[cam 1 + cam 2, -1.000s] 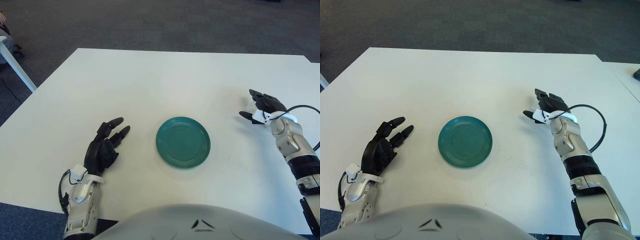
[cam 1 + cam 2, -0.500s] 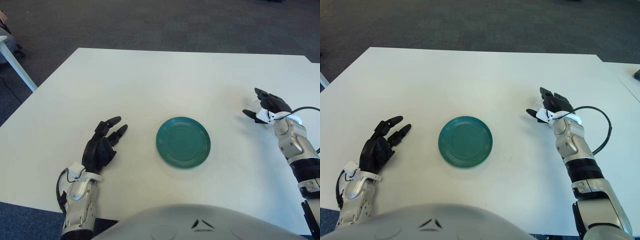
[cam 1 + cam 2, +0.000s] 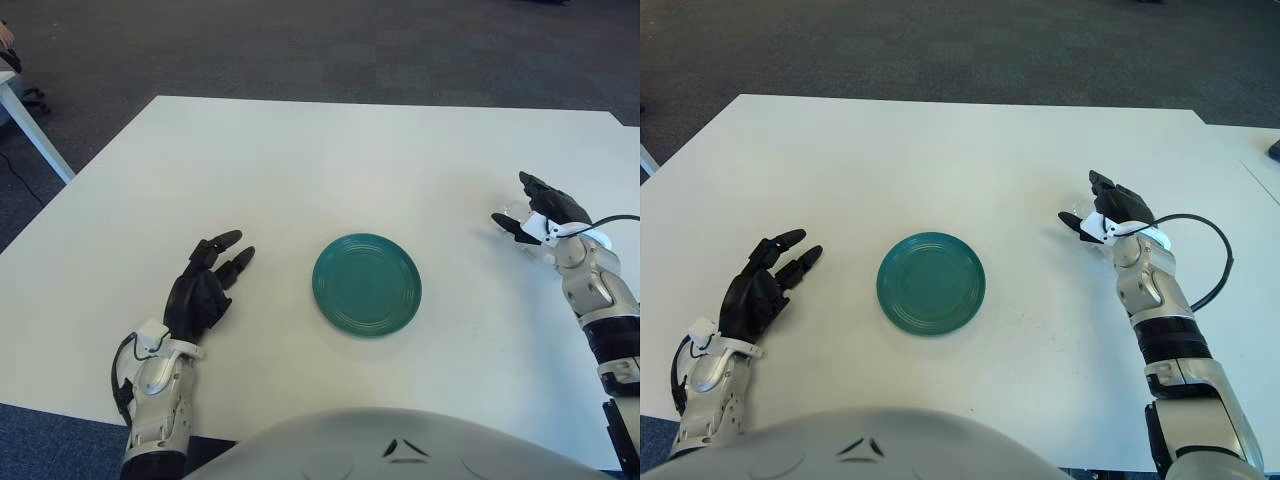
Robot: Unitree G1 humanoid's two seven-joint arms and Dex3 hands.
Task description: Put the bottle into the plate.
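Observation:
A round teal plate (image 3: 366,284) lies flat and bare in the middle of the white table (image 3: 330,160). A clear bottle shows in both views. My left hand (image 3: 222,254) shows to the left of the plate, about a hand's width from its rim, with its black fingers spread and nothing in them. My right hand (image 3: 521,205) is at the right side of the table, well away from the plate, with relaxed fingers pointing toward the far edge and holding the bottle.
A black cable (image 3: 1210,250) loops from my right forearm over the table's right part. Dark carpet surrounds the table. A white table leg (image 3: 30,125) stands at the far left.
My right hand has drifted to the right, farther from the plate. My left hand has shifted slightly to the left. The plate has not moved.

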